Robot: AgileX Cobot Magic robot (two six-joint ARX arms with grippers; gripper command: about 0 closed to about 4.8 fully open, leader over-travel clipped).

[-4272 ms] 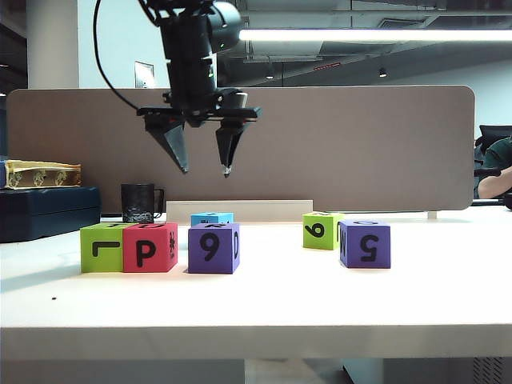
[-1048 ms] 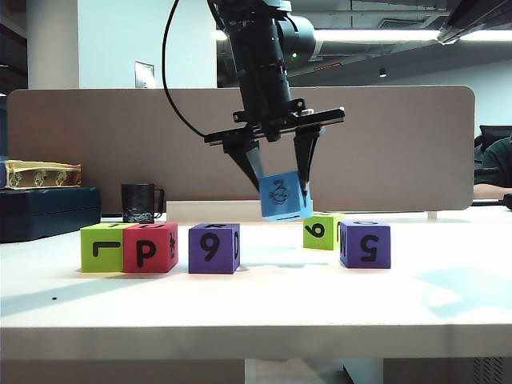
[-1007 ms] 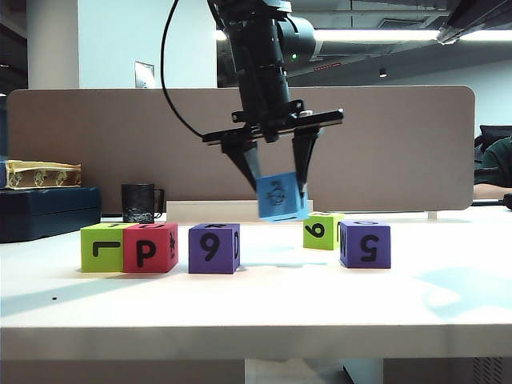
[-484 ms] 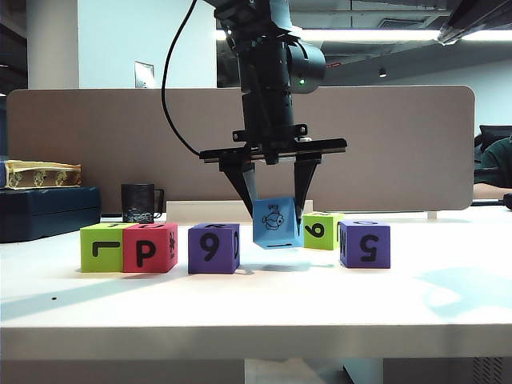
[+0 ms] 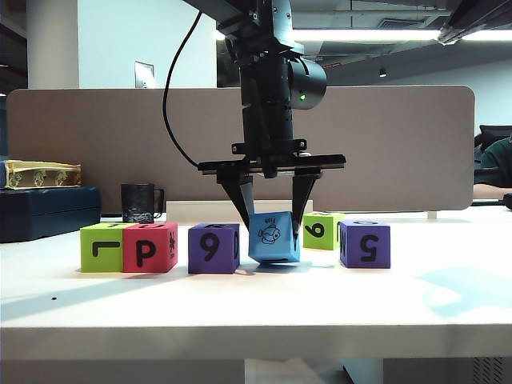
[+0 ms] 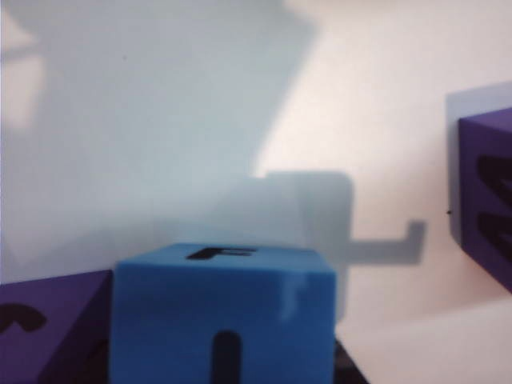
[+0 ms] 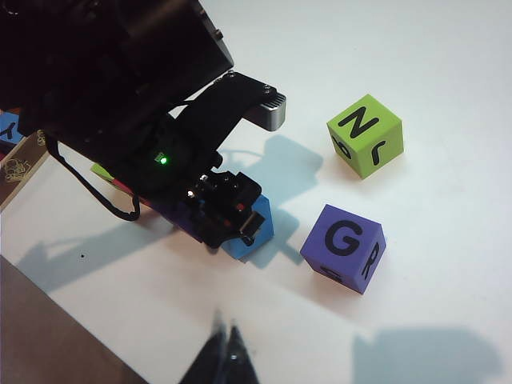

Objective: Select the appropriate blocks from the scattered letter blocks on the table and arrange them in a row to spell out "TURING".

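On the tabletop point(image 5: 256, 308) in the exterior view, the left hand point(image 5: 271, 234) has come down since a moment ago. Then it held the blue block point(image 5: 274, 238) up in the air. Now the block is low, tilted a little, just beside the purple block with a 9 point(image 5: 214, 248), and it seems to touch the tabletop. The left hand's two fingers squeeze the blue block from both sides. Six blocks show: two green, one red, two purple, one blue. The red block point(image 5: 150, 247) reads "P". The far purple block point(image 5: 365, 244) reads "5". The blue one has a fish picture.

From the left wrist view, the blue block point(image 6: 222, 316) fills the near part, with a purple block point(image 6: 486, 200) off to the side.

From the right wrist view, the right hand point(image 7: 223, 359) hangs above the tabletop, well apart from the blocks, fingers pressed together and holding nothing. A purple block reads "G" point(image 7: 343, 248). A green block reads "N" point(image 7: 365, 134).
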